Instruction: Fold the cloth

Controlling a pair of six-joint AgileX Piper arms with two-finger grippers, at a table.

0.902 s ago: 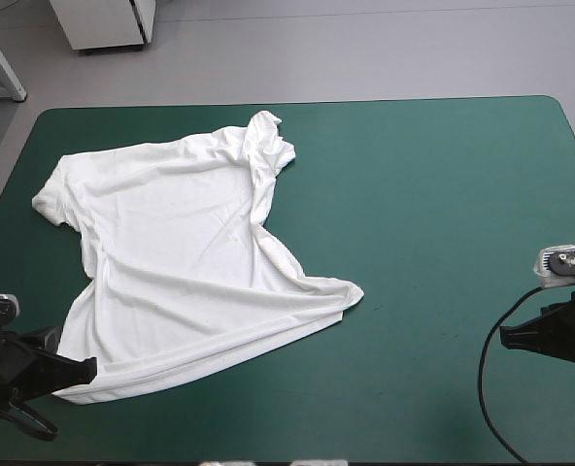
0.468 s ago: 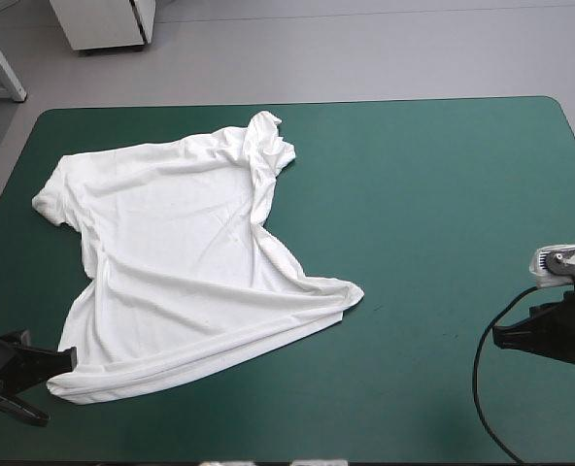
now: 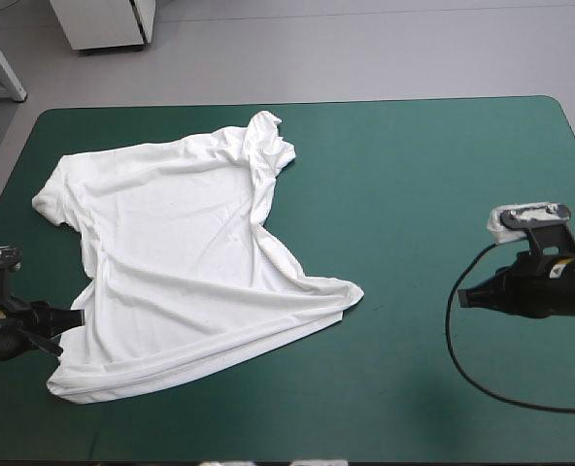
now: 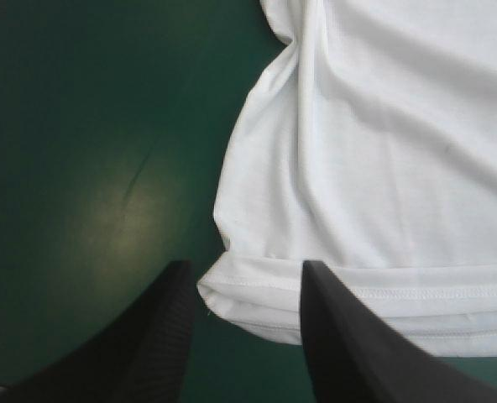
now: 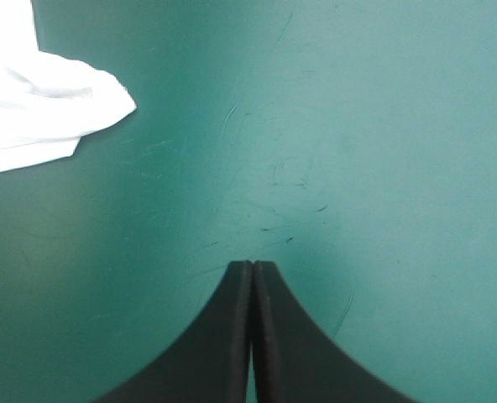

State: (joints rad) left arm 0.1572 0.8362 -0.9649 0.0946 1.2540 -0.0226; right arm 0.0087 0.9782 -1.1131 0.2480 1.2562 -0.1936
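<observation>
On the left half of the teal-green cover (image 3: 433, 175) the T-shirt (image 3: 181, 262) lies spread but askew, one sleeve bunched toward the far edge and its lower right corner drawn out to a point. Since just before, the left gripper (image 3: 72, 316) has slid up beside the near-left hem corner. The right gripper (image 3: 465, 299) has come in from the table's right edge, though it is well apart from the cloth. The left wrist view shows the left jaws apart with the hem corner lying between them, but they must come down before a pinch there. The right jaws are pressed together over bare cover. The fabric is thin, finely knit and softly creased, with a double-stitched hem rolled under at the corner; the cover is matte and faintly scratched.
</observation>
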